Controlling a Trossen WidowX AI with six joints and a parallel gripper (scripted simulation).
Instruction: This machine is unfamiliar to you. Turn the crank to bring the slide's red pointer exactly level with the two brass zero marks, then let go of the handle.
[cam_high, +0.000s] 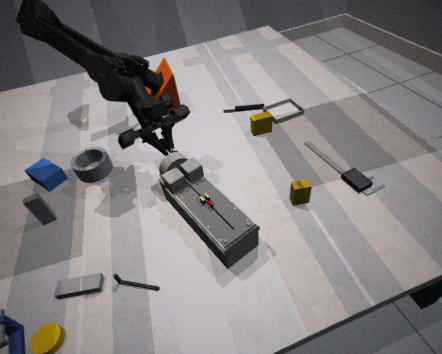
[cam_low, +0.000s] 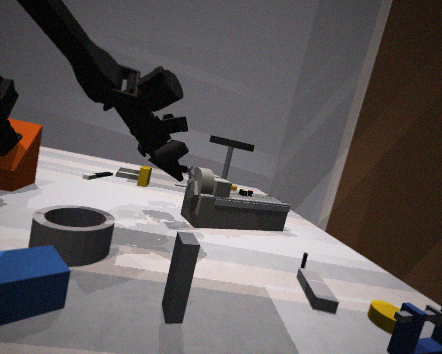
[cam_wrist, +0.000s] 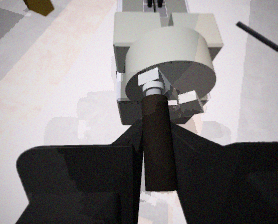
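While our gripper (cam_high: 171, 150) (cam_low: 186, 175) (cam_wrist: 150, 124) pinches the crank's dark handle (cam_wrist: 160, 150), jaws only slightly apart, we see the red pointer (cam_high: 210, 204) just off the brass marks (cam_high: 204, 198), toward four o'clock in the top view, mid-table on the machine (cam_high: 212, 215) (cam_low: 250, 212). At its nine o'clock, an open-topped grey ring (cam_high: 93, 175) (cam_low: 70, 245) stands on our striped-looking tabletop (cam_high: 280, 300) (cam_low: 240, 320); tiled floor (cam_high: 390, 65) shows at one o'clock.
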